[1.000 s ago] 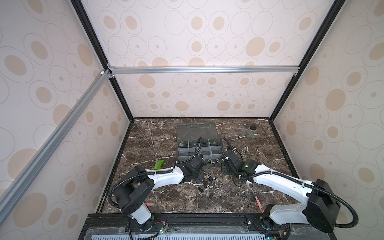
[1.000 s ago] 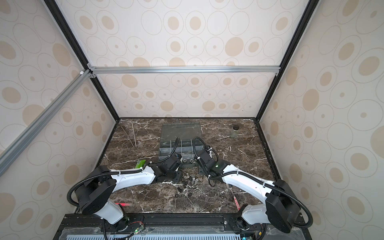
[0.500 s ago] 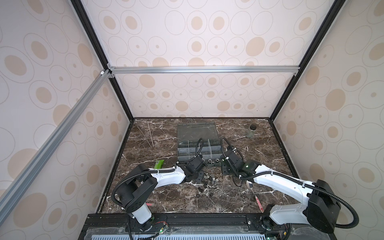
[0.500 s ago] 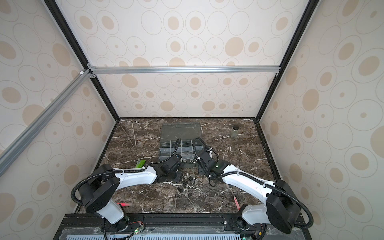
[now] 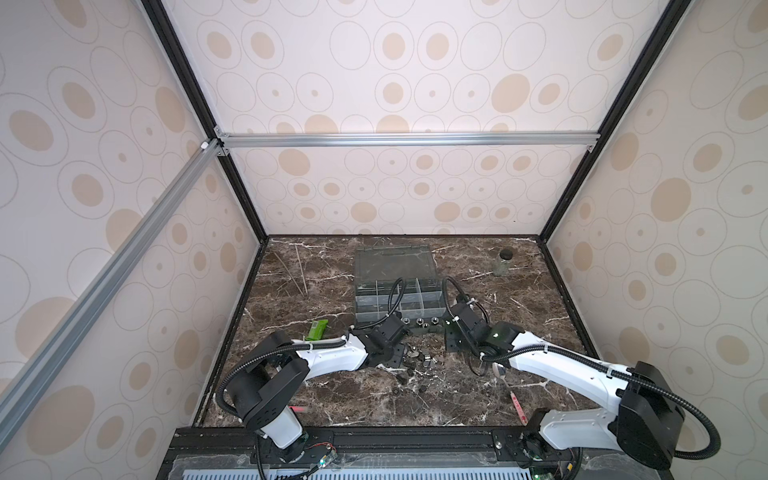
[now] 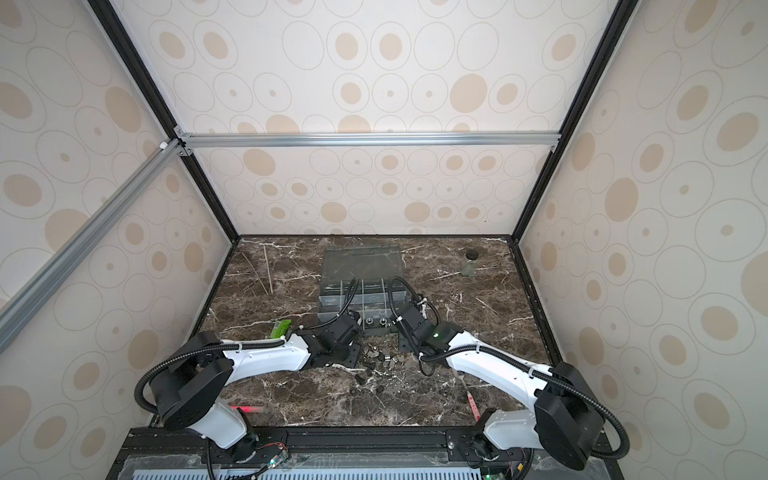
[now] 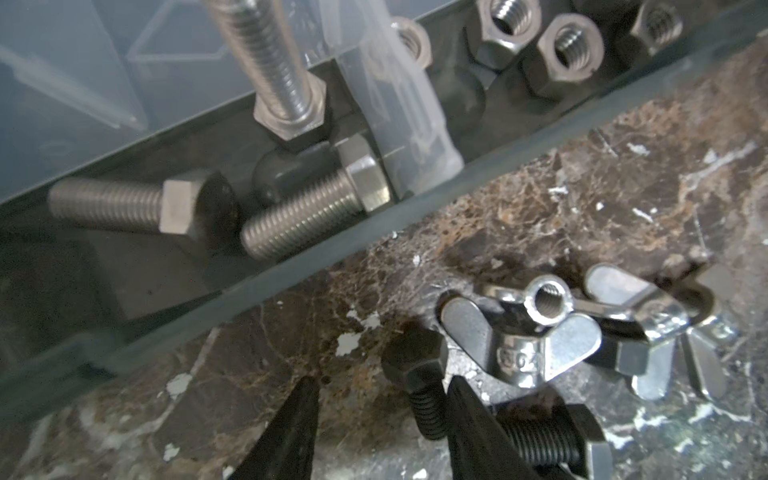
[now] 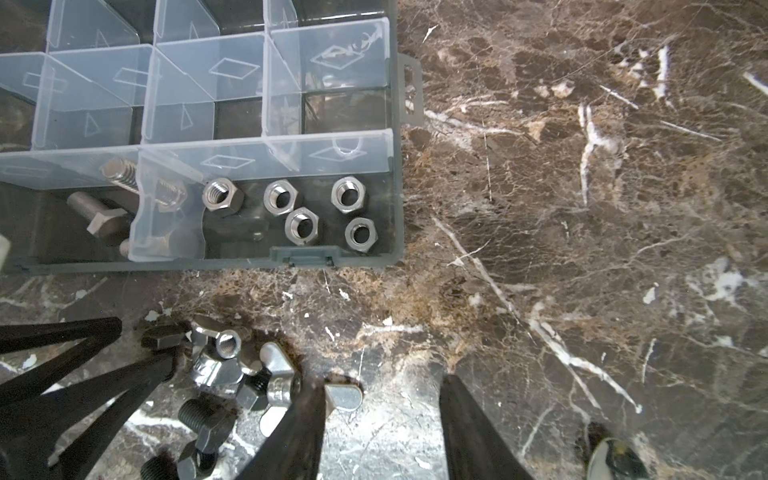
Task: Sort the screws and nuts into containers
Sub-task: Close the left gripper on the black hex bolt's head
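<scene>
The grey organizer box [image 5: 398, 299] stands open mid-table, and its containers show in the right wrist view. Several silver nuts [image 8: 291, 208] lie in the corner compartment. Silver screws [image 7: 291, 216] lie in the compartment beside it. Loose black screws and shiny wing nuts [image 7: 540, 332] are heaped on the marble in front of the box [image 6: 380, 357]. My left gripper [image 7: 382, 380] is open over this heap. A black screw [image 7: 419, 386] lies between its fingers, against one of them. My right gripper [image 8: 382, 382] is open at the heap's other side, with a wing-nut wing [image 8: 343, 397] just inside one finger.
A green packet [image 5: 318, 328] lies left of the box. Thin wooden sticks [image 5: 297, 270] lie at the back left and a small glass jar [image 5: 503, 264] stands at the back right. A spoon [image 8: 615, 457] and a red stick [image 5: 517, 405] lie under the right arm.
The left arm has shifted slightly beside the heap. The right arm has also shifted slightly. Both grippers keep the same opening.
</scene>
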Robot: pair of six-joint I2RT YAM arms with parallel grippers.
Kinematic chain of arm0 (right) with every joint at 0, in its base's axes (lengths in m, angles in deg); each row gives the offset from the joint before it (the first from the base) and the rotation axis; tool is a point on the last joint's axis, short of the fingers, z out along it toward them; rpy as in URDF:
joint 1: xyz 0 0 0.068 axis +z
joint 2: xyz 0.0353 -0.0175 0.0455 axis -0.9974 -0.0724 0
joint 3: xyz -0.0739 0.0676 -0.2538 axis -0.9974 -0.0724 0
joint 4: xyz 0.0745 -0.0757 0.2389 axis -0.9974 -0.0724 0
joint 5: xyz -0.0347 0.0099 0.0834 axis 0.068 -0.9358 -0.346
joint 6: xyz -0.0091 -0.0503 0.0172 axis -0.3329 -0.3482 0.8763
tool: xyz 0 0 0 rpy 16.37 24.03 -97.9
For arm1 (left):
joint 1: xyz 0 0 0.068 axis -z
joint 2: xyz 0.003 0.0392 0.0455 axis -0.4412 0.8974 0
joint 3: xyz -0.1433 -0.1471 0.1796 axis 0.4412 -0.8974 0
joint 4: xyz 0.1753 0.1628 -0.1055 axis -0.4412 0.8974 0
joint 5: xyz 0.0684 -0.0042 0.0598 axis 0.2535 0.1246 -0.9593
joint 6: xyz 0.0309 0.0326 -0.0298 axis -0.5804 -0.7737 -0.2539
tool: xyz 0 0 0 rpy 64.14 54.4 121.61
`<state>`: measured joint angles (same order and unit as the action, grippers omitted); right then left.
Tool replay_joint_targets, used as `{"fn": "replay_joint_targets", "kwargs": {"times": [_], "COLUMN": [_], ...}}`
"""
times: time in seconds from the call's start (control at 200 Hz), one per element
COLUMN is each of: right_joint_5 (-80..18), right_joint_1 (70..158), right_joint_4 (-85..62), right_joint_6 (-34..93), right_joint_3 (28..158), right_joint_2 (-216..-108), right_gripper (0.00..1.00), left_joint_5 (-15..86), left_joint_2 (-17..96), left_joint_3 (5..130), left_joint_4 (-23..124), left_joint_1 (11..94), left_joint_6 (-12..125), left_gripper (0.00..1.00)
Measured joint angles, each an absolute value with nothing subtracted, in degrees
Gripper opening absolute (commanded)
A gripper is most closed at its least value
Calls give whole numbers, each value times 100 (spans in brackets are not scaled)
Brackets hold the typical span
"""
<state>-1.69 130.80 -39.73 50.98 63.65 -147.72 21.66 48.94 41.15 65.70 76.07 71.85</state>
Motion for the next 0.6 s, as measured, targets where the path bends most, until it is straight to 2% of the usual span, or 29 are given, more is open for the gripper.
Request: {"fn": "replay_joint_targets", "kwargs": {"times": [0.6], "right_joint_5": [-164], "right_joint_1": [13082], "right_joint_4": [-4012], "right_joint_6": [5142], "right_joint_3": [6359], "right_joint_2": [-14748], "right_gripper": [48], "left_joint_5": [2244], "left_joint_2": [4859], "left_joint_3": [4085], "left_joint_4": [6651], "left_joint_1": [7618], "left_joint_6": [7086], "left_gripper": [45]}}
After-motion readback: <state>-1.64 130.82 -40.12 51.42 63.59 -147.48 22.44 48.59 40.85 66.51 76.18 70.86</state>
